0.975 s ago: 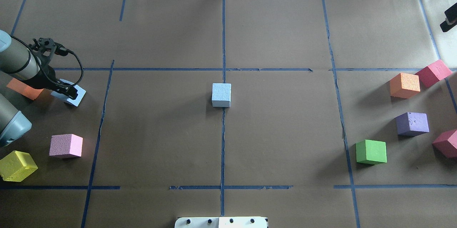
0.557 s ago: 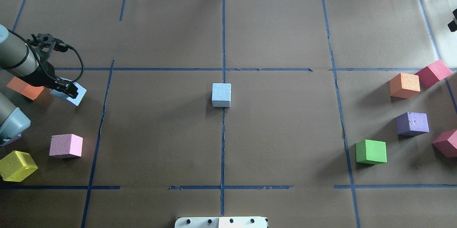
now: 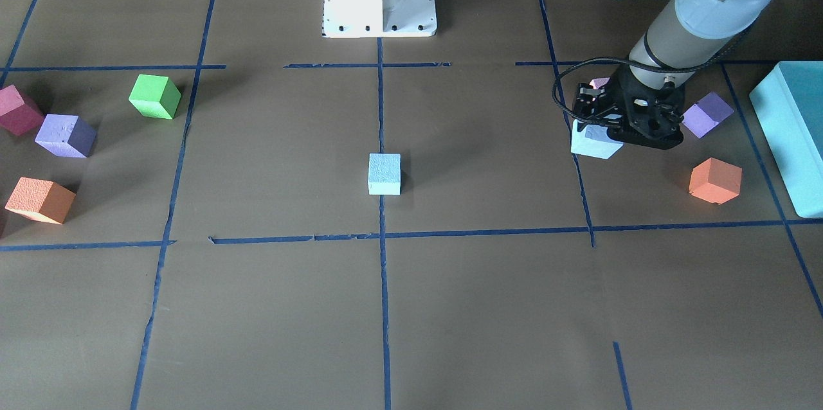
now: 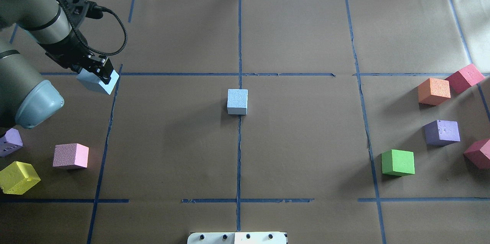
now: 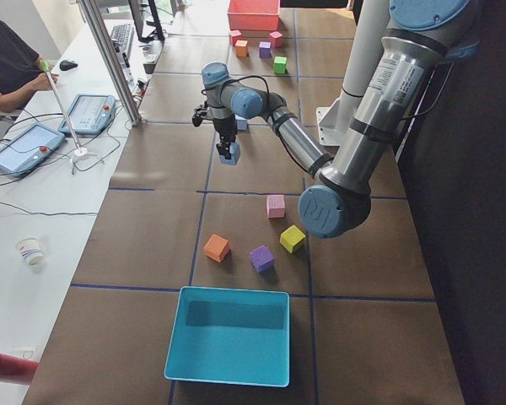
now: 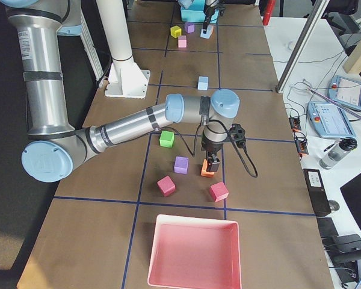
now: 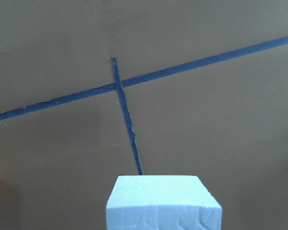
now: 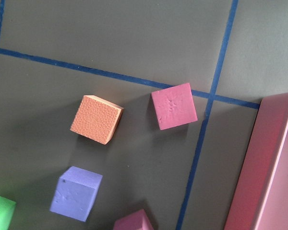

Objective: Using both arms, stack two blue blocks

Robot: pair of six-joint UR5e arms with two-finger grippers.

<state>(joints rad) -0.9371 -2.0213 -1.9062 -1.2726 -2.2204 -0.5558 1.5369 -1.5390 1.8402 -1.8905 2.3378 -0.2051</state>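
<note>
One pale blue block (image 4: 237,101) sits on the centre tape line; it also shows in the front view (image 3: 384,173). My left gripper (image 4: 98,73) is shut on the second blue block (image 4: 96,82) and holds it above the table near a tape crossing at the left. The front view shows this gripper (image 3: 599,130) and block (image 3: 594,143), and the left wrist view shows the block's top (image 7: 162,201). My right gripper (image 6: 211,161) shows only in the exterior right view, above an orange cube (image 6: 206,170); I cannot tell whether it is open or shut.
Purple (image 4: 10,141), pink (image 4: 71,156) and yellow (image 4: 18,177) cubes and an orange cube (image 3: 715,180) lie at the left, beside a big teal box (image 3: 791,133). Orange (image 4: 434,91), red (image 4: 464,77), purple (image 4: 441,132) and green (image 4: 398,162) cubes lie at the right, near a red tray (image 6: 192,253).
My left gripper has lifted the blue block off the table and carried it farther back and to the right. The right gripper has left the overhead view's right edge.
</note>
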